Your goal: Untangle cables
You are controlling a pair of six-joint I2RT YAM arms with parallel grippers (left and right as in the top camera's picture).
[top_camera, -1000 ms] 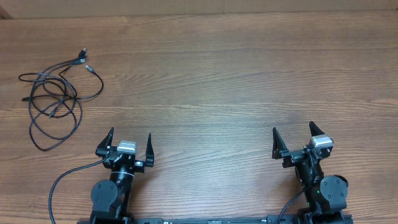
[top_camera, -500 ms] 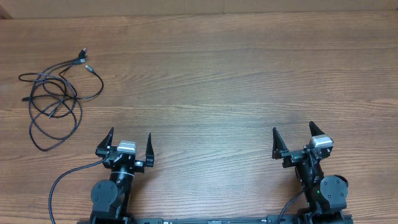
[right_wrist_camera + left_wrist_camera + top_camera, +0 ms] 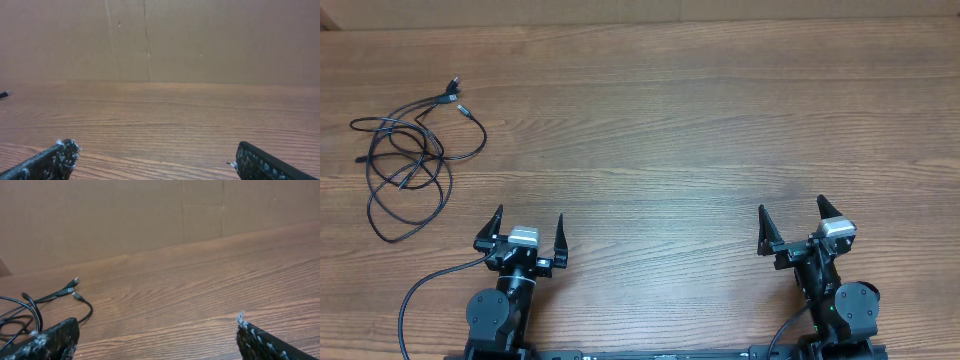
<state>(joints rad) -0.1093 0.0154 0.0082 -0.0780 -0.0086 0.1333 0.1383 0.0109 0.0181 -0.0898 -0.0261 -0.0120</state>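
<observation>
The cables (image 3: 408, 160) lie in a loose black tangle at the table's far left, their small plug ends (image 3: 458, 100) bunched at the top of the pile. The left wrist view shows part of the cables (image 3: 30, 311) at its left edge with plugs (image 3: 71, 286) pointing right. My left gripper (image 3: 529, 226) stands open near the front edge, well to the right of the tangle and nearer the front, nothing between its fingers. My right gripper (image 3: 790, 213) is open too, far to the right. A single plug tip (image 3: 4, 94) peeks in at the right wrist view's left edge.
A brown cardboard wall (image 3: 150, 215) runs along the table's far edge. A thick black arm wire (image 3: 425, 285) curves out from the left arm's base at the front edge. The wooden table (image 3: 670, 140) stretches bare between the two arms and the wall.
</observation>
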